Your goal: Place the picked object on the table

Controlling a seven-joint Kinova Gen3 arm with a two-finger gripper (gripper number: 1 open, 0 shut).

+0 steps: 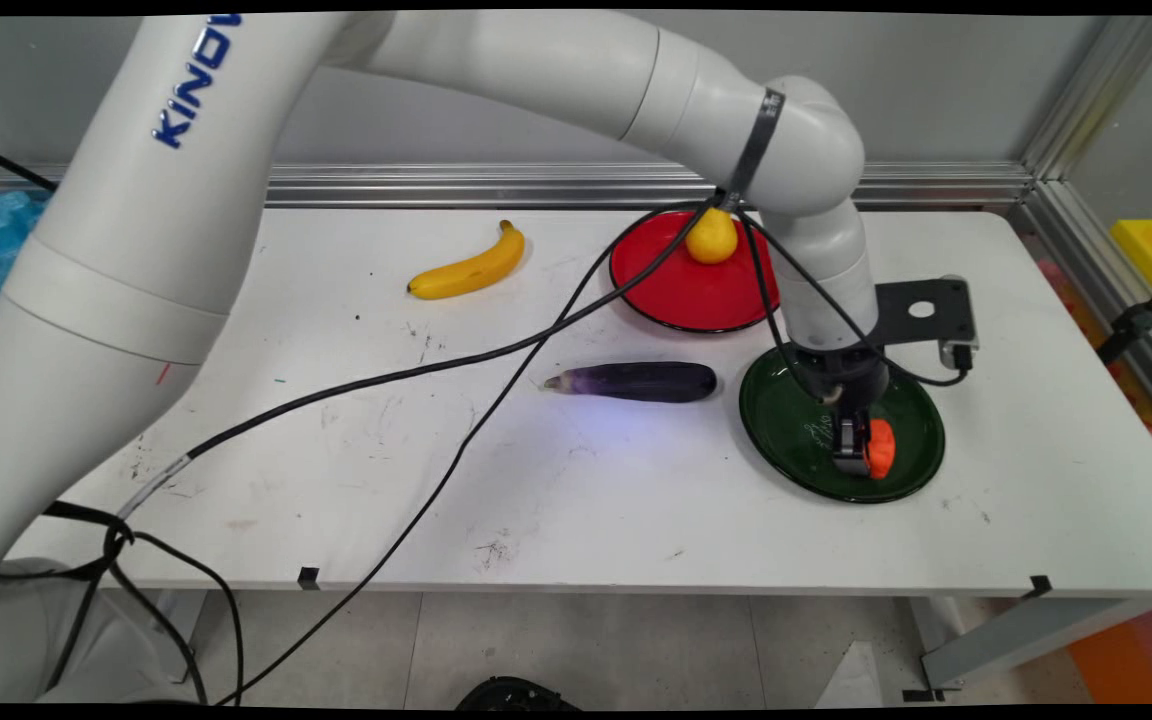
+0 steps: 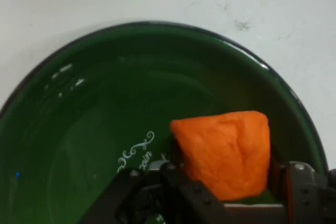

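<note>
My tool (image 1: 864, 450) is pinching an orange lump (image 1: 880, 447), low over the green plate (image 1: 911, 400) at the worktop's (image 1: 576, 480) right. The lump looks soft, light and squashy; best gripped across its middle. Left: eggplant (image 1: 636, 381). Far: red plate (image 1: 666, 290) with lemon (image 1: 712, 238); banana (image 1: 471, 266).

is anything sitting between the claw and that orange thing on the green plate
Nothing visible does. The black two-finger claw is down over the round dark green plate, with the soft orange lump directly between its fingers. Whether the fingers press on it cannot be told.
</note>
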